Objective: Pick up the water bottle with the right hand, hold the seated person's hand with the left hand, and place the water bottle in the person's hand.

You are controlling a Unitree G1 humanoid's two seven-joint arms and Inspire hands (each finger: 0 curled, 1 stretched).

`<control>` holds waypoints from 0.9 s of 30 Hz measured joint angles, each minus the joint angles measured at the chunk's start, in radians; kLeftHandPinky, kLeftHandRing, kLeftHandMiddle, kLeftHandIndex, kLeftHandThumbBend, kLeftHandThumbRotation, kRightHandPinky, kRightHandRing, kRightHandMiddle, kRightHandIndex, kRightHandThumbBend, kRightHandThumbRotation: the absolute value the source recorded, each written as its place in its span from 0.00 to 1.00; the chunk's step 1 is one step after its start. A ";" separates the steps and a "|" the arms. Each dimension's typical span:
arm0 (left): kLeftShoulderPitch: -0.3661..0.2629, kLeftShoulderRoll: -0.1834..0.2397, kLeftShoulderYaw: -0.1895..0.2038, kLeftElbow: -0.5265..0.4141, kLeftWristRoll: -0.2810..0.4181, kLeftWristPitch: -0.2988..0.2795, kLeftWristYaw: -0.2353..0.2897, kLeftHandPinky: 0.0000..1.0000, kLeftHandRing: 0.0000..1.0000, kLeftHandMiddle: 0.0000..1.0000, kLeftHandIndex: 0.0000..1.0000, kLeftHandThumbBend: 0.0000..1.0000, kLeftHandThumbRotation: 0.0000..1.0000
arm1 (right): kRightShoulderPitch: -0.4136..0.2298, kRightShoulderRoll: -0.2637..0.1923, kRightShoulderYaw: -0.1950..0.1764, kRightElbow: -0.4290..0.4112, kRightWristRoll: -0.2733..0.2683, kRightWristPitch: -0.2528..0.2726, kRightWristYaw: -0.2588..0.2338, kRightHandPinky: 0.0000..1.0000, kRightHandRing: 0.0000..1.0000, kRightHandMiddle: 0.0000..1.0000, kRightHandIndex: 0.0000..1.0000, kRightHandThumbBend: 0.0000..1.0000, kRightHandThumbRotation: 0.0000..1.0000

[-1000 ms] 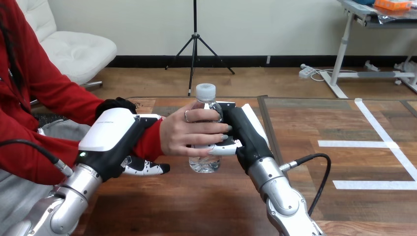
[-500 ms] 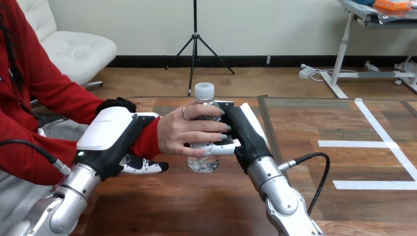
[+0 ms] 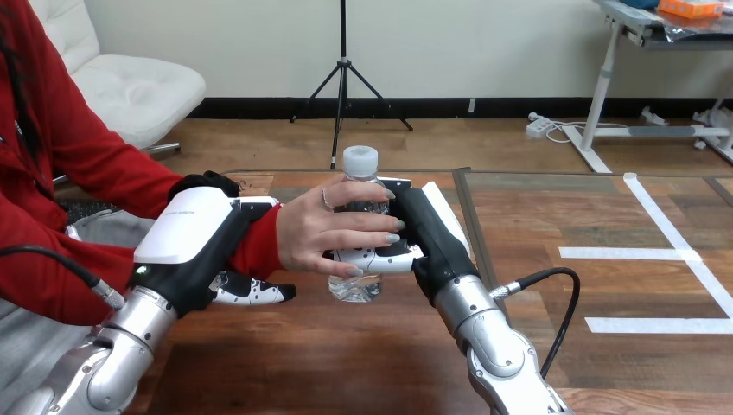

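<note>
Change: clear plastic water bottle with a white screw cap (image 3: 360, 166) shifted slightly toward the person's hand (image 3: 315, 232) over the last second; base swung a little to that side; upright as before.
Person's hand: wrapped round the bottle's middle from its left, fingertips reaching its right side.
Right hand (image 3: 421, 229): at the bottle's right; fingers (image 3: 385, 260) still clenched on the bottle just below the person's fingertips.
Left hand (image 3: 194, 233): left of the bottle; fingers under the red-sleeved wrist, thumb free on the near side of it, not clasping.
Task meaning: handover judged near its end, with the bottle in both grasps; only release of the right fingers remaining.
Bottle material: thin transparent plastic, cylindrical, likely to dent under squeeze.
Hand shells: hard, smooth, white over black.
Surface (image 3: 346, 354): brown wood grain below the bottle; contact with the base not discernible.
</note>
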 measured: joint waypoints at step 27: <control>0.016 0.000 0.003 0.000 0.007 0.011 0.030 0.69 0.74 0.79 0.83 1.00 0.44 | 0.006 -0.074 0.017 -0.123 -0.026 0.116 0.061 0.88 0.95 0.91 0.94 1.00 0.50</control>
